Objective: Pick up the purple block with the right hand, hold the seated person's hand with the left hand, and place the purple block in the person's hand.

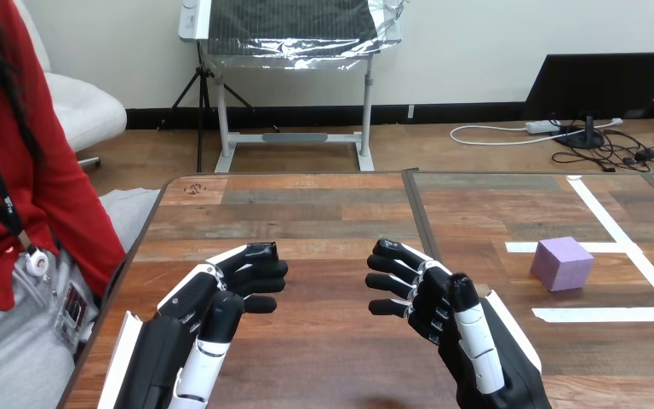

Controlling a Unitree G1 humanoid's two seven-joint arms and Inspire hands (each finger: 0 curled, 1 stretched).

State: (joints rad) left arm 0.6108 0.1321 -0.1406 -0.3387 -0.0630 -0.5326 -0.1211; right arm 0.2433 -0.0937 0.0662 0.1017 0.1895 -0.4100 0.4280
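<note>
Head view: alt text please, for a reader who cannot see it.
The robot's left hand and right hand are held side by side over the wooden plank table, fingers relaxed, holding nothing. A purple cube block sits untouched at the view's right, between white tape lines. A person sits at the table's left side.

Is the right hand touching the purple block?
Apart. The head view shows bare table between the right hand and the purple block.
</note>
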